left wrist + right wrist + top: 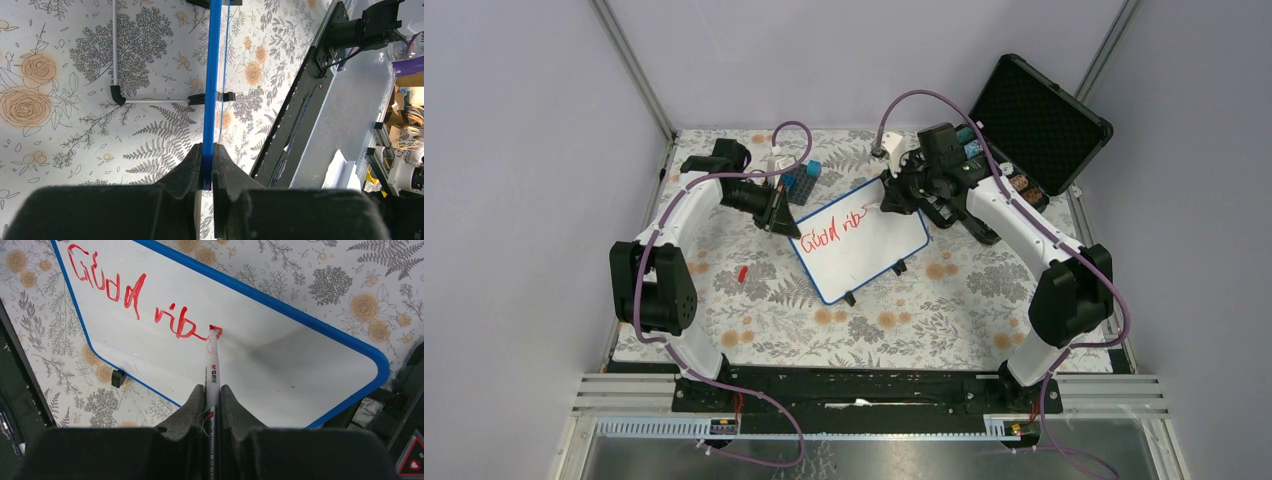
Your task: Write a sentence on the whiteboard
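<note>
1. Whiteboard (874, 252) sits mid-worktop (754, 320), skewed, between the two arms. The top view shows both black feet along its near edge.
2. Sentence (130, 295) so far reads roughly "Good vib": red, one line, on the upper left of the board face. In the top view the letters are small but can be read one by one.
3. Hidden or cut off:
   - The right wrist view crops the board at the frame edges.
   - The left wrist view sees the board edge-on, only a blue rim line and none of the writing face.
   - In the top view I can only faintly make out the marker under the right arm's wrist.
4. Only the right wrist view shows the marker (212, 365) clearly. It has a white barrel, and its red tip touches the board at the end of the last stroke.
5. Right tool (212, 395) is pinched on the marker barrel, whose lower part is buried between the fingers.
6. Left tool (208, 159) is clamped on the blue rim. The top view puts that grip at the board's left corner.
7. Further out:
   - a small red piece (742, 272) lies on the worktop left of the board;
   - a blue block (807, 180) sits behind the left tool;
   - an open black case (1039, 120) stands at far right.
</note>
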### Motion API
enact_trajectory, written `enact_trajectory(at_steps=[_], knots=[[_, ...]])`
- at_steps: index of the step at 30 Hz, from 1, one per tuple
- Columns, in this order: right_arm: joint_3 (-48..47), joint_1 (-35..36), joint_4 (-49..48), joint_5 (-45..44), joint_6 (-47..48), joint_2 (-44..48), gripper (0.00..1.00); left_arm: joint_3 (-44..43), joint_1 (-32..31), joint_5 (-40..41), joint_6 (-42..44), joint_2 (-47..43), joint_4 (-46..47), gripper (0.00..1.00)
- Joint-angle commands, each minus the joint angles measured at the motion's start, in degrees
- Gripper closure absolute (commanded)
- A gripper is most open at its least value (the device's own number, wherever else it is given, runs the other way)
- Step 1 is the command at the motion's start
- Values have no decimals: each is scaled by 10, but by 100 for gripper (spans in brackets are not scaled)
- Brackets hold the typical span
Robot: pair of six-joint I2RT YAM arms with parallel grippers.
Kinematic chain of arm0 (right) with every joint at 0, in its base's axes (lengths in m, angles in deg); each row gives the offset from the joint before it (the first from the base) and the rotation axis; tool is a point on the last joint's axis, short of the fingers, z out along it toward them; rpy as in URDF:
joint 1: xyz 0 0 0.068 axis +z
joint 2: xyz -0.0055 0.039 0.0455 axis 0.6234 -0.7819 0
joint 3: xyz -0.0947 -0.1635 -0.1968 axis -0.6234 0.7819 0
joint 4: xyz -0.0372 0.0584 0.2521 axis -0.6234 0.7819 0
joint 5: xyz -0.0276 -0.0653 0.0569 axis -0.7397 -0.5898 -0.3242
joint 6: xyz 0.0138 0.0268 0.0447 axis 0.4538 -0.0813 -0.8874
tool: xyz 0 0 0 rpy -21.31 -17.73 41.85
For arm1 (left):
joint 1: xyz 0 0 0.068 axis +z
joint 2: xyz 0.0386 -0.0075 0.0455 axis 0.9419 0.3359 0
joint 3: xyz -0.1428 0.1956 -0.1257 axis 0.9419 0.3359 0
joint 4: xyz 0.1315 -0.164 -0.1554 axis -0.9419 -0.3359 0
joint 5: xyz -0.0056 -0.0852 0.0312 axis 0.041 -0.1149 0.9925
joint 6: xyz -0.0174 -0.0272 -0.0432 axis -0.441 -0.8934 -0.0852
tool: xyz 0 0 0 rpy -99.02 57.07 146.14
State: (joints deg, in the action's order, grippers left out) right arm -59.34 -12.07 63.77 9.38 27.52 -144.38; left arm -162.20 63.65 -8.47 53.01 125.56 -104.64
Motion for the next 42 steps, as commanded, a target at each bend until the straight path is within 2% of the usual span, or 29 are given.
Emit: enact_trajectory(at_steps=[1, 16, 29, 42], knots=[[-7, 14, -6, 5, 3, -7, 100, 1, -8, 23, 12, 0, 14, 100], [42, 15, -6, -15, 15, 18, 100, 1, -8, 23, 11, 0, 15, 100], [15, -18, 2, -22, 22, 26, 100, -1, -8, 22, 8, 1, 15, 100], [-3, -41, 13, 14, 6, 45, 100, -4, -8, 17, 7, -2, 14, 100]])
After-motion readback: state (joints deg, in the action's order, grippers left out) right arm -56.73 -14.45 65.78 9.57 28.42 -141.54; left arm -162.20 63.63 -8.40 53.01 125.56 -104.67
